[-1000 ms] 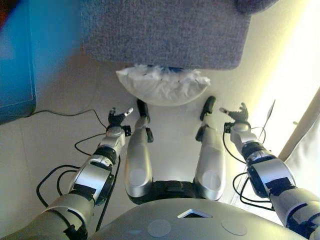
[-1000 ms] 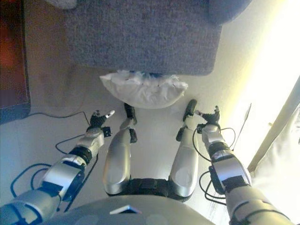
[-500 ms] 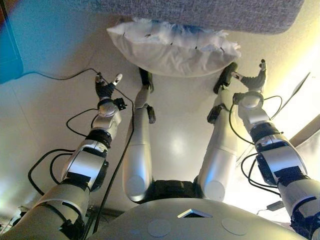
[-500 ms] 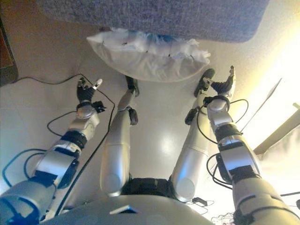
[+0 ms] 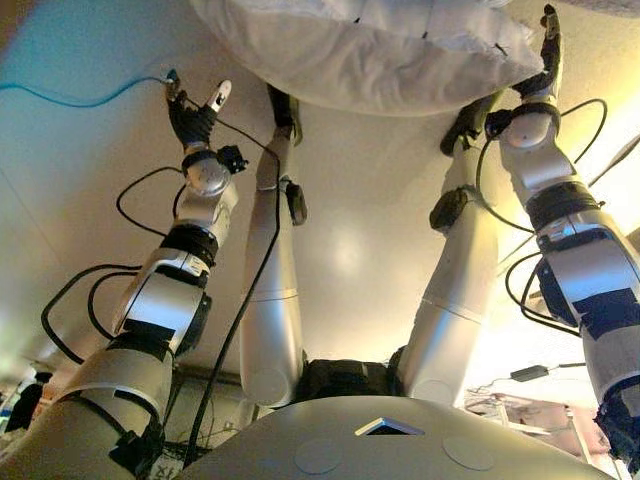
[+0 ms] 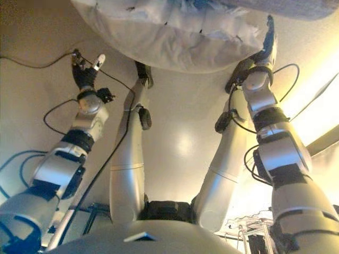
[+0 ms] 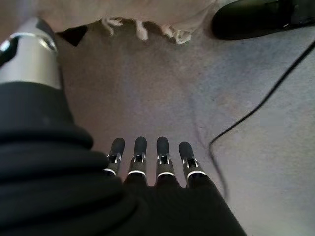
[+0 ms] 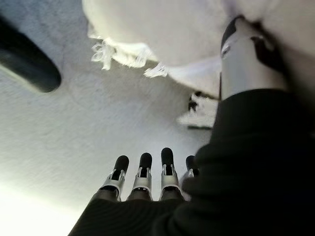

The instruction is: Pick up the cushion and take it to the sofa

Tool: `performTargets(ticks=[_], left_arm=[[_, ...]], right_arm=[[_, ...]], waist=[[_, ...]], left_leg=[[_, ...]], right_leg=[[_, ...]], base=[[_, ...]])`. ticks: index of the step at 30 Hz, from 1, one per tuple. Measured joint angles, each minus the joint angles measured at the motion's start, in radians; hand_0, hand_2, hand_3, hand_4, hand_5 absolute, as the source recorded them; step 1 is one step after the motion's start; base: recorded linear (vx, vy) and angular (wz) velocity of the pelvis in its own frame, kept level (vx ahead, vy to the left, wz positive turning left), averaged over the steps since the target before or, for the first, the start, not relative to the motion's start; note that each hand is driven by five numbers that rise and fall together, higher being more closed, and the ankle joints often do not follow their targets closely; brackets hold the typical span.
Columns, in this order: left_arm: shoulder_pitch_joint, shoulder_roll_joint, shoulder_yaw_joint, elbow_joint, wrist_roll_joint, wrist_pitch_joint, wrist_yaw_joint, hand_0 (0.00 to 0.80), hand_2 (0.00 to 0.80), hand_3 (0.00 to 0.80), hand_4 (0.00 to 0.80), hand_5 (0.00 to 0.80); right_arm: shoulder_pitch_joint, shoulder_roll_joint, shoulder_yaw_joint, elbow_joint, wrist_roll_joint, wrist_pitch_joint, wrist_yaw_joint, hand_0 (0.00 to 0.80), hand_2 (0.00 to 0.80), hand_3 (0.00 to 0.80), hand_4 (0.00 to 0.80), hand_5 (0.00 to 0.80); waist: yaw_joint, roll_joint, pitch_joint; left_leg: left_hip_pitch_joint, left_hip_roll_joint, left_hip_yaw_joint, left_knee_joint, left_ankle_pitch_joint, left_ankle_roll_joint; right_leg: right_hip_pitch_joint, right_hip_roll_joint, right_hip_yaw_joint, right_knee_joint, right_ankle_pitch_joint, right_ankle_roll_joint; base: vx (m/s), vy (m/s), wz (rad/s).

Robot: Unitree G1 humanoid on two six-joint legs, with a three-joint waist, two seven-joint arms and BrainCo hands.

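I see the cushion [image 5: 370,55] lying on the floor [image 5: 350,250], right in front of me, with the grey sofa [image 6: 296,8] just behind it. It is white and puffy, with a little fringe along its edge. It sags and bulges, so I think it is soft and light. It will squash when I press it, and it will not break. The cover looks like smooth cloth, so it could slip if I only pinch it.

My left robot hand [image 5: 192,115] is out over the floor, beside the left end of the cushion and not touching it. Its fingers [image 7: 140,152] are straight and loose, holding nothing. My right robot hand [image 5: 545,60] is at the right end of the cushion, very near its edge. Its fingers [image 8: 145,167] are straight too, with nothing in them. I cannot tell if the thumb is touching the cloth.

I think the best way is to take it from both ends. One robot hand goes on each side, a bit under the puffy part, and both press in together. A grab at the fringe alone would be too weak.
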Motion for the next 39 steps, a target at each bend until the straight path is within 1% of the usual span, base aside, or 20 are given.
performTargets(ticks=[4,7,9,12,14,19,23,25,26,27,28,30,31,32,34,35,37,39], left_arm=[[-0.062,0.048,-0.02,-0.024,0.0,-0.009,0.001,0.0,0.0,0.0,0.0,0.0],[-0.104,0.068,-0.039,-0.04,0.004,-0.029,0.0,0.0,0.0,0.0,0.0,0.0],[-0.139,0.07,-0.044,-0.041,0.041,-0.03,0.0,0.0,0.0,0.0,0.0,0.0],[-0.19,0.087,-0.081,-0.041,0.068,-0.025,0.002,0.0,0.0,0.0,0.0,0.0],[-0.232,0.101,-0.092,-0.039,0.085,-0.02,0.002,0.0,0.0,0.0,0.0,0.0],[-0.312,0.14,-0.153,-0.034,0.153,0.001,-0.019,0.0,0.0,0.0,0.0,0.0],[-0.35,0.142,-0.175,-0.022,0.124,0.004,-0.162,0.0,0.0,0.0,0.0,0.0],[-0.353,0.15,-0.195,-0.023,0.047,0.004,-0.262,0.0,0.0,0.0,0.0,0.0],[-0.353,0.156,-0.195,-0.022,0.016,0.004,-0.323,0.201,0.201,0.201,0.201,0.201],[-0.354,0.159,-0.197,-0.024,-0.007,0.004,-0.371,0.8,0.8,0.8,0.8,0.8],[-0.354,0.161,-0.2,-0.028,-0.018,0.004,-0.411,0.8,0.8,0.8,0.8,0.8],[-0.338,0.172,-0.204,-0.045,-0.045,0.0,-0.467,0.8,0.8,0.8,0.8,0.8],[-0.332,0.181,-0.204,-0.051,-0.046,0.0,-0.48,0.8,0.8,0.8,0.8,0.8],[-0.319,0.198,-0.203,-0.068,-0.049,0.0,-0.492,0.8,0.8,0.8,0.8,0.8],[-0.293,0.216,-0.203,-0.092,-0.049,0.001,-0.513,0.8,0.8,0.8,0.8,0.8],[-0.274,0.218,-0.195,-0.116,-0.049,0.003,-0.523,0.8,0.8,0.8,0.8,0.8],[-0.233,0.219,-0.185,-0.15,-0.049,0.003,-0.533,0.8,0.8,0.8,0.8,0.8],[-0.201,0.216,-0.168,-0.171,-0.049,0.006,-0.554,0.8,0.8,0.8,0.8,0.8]], right_arm=[[-0.035,-0.048,0.023,-0.024,-0.025,-0.016,0.064,0.0,0.0,0.0,0.0,0.0],[-0.033,-0.066,0.025,-0.032,-0.039,-0.093,0.112,0.0,0.0,0.0,0.0,0.0],[-0.038,-0.07,0.04,-0.042,-0.038,-0.118,0.143,0.0,0.0,0.0,0.0,0.0],[-0.074,-0.072,0.084,-0.057,-0.03,-0.12,0.189,0.0,0.0,0.0,0.0,0.0],[-0.114,-0.076,0.114,-0.062,-0.013,-0.116,0.22,0.0,0.0,0.0,0.0,0.0],[-0.167,-0.08,0.16,-0.065,0.045,-0.069,0.274,0.0,0.0,0.0,0.0,0.0],[-0.185,-0.078,0.171,-0.065,0.076,-0.056,0.31,0.0,0.0,0.0,0.0,0.0],[-0.19,-0.073,0.172,-0.067,0.088,-0.056,0.328,0.0,0.0,0.0,0.0,0.0],[-0.19,-0.071,0.173,-0.076,0.101,-0.055,0.337,0.0,0.0,0.0,0.0,0.0],[-0.19,-0.076,0.173,-0.097,0.103,-0.045,0.342,0.0,0.0,0.0,0.0,0.0],[-0.189,-0.08,0.173,-0.119,0.103,-0.031,0.346,0.0,0.0,0.0,0.0,0.0],[-0.136,-0.12,0.171,-0.199,0.117,-0.05,0.354,0.0,0.0,0.0,0.0,0.0],[-0.101,-0.14,0.164,-0.25,0.121,-0.064,0.354,0.179,0.179,0.179,0.179,0.179],[-0.056,-0.173,0.151,-0.312,0.122,-0.077,0.354,0.552,0.552,0.552,0.552,0.552],[0.032,-0.209,0.111,-0.419,0.122,-0.097,0.352,0.8,0.8,0.8,0.8,0.8],[0.091,-0.225,0.081,-0.464,0.122,-0.1,0.352,0.8,0.8,0.8,0.8,0.8],[0.176,-0.219,0.028,-0.538,0.121,-0.102,0.351,0.8,0.8,0.8,0.8,0.8],[0.233,-0.211,-0.011,-0.582,0.118,-0.102,0.35,0.8,0.8,0.8,0.8,0.8]], waist=[[0.0,0.0,0.0],[-0.004,0.001,0.0],[-0.004,0.001,0.0],[-0.005,0.001,0.0],[-0.004,0.001,0.0],[-0.005,0.001,0.0],[-0.011,0.001,0.0],[-0.025,0.0,0.0],[-0.028,0.0,0.0],[-0.031,0.0,0.0],[-0.032,0.0,0.0],[-0.042,0.0,0.0],[-0.042,0.0,0.0],[-0.048,-0.001,0.0],[-0.059,-0.001,0.0],[-0.067,-0.002,0.0],[-0.093,-0.005,0.001],[-0.113,-0.017,0.006]], left_leg=[[-0.07,-0.004,-0.001,0.046,-0.009,0.003],[-0.121,-0.003,0.0,0.077,-0.021,0.009],[-0.135,-0.003,-0.002,0.077,-0.02,0.009],[-0.143,-0.002,-0.003,0.082,-0.019,0.006],[-0.157,-0.002,-0.003,0.087,-0.019,0.006],[-0.179,-0.002,-0.008,0.095,-0.019,0.007],[-0.183,-0.002,-0.011,0.093,-0.019,0.007],[-0.187,-0.002,-0.014,0.09,-0.019,0.007],[-0.19,-0.002,-0.016,0.089,-0.019,0.007],[-0.192,-0.002,-0.016,0.086,-0.018,0.007],[-0.192,-0.002,-0.014,0.083,-0.018,0.007],[-0.192,-0.002,-0.012,0.074,-0.018,0.007],[-0.194,-0.003,-0.011,0.071,-0.018,0.008],[-0.195,-0.002,-0.009,0.067,-0.019,0.01],[-0.194,-0.001,-0.002,0.066,-0.024,0.015],[-0.193,0.0,0.001,0.066,-0.026,0.017],[-0.192,0.001,0.002,0.07,-0.03,0.018],[-0.18,0.003,0.005,0.07,-0.032,0.015]], right_leg=[[-0.065,-0.005,0.013,0.031,-0.005,0.002],[-0.108,-0.005,0.025,0.042,-0.004,0.004],[-0.119,-0.004,0.025,0.043,-0.003,0.005],[-0.125,-0.003,0.025,0.045,-0.004,0.005],[-0.139,-0.004,0.026,0.05,-0.004,0.005],[-0.156,-0.003,0.025,0.055,-0.004,0.005],[-0.156,-0.002,0.023,0.052,-0.004,0.006],[-0.156,-0.001,0.022,0.047,-0.004,0.008],[-0.156,0.001,0.022,0.042,-0.003,0.011],[-0.156,0.002,0.022,0.034,-0.001,0.012],[-0.156,0.003,0.022,0.029,0.001,0.015],[-0.155,0.007,0.024,0.013,0.004,0.018],[-0.155,0.009,0.025,0.004,0.007,0.02],[-0.154,0.011,0.025,-0.008,0.012,0.026],[-0.146,0.013,0.027,-0.029,0.021,0.032],[-0.141,0.015,0.027,-0.039,0.025,0.034],[-0.137,0.015,0.029,-0.045,0.029,0.037],[-0.133,0.02,0.038,-0.047,0.031,0.036]], base=[[0.016,0.11,0.08],[0.004,0.011,0.0],[0.003,0.018,0.02],[0.0,0.041,0.01],[-0.007,0.03,0.02],[-0.001,0.004,0.01],[-0.001,-0.009,0.0],[-0.005,-0.048,0.01],[-0.018,-0.043,0.01],[-0.036,-0.025,0.0],[-0.045,-0.001,-0.01],[-0.018,0.003,0.0],[0.0,0.0,0.0],[0.0,0.0,0.0],[-0.024,-0.013,-0.07],[-0.033,-0.02,-0.1],[-0.039,-0.016,-0.07],[-0.044,-0.02,-0.14]])
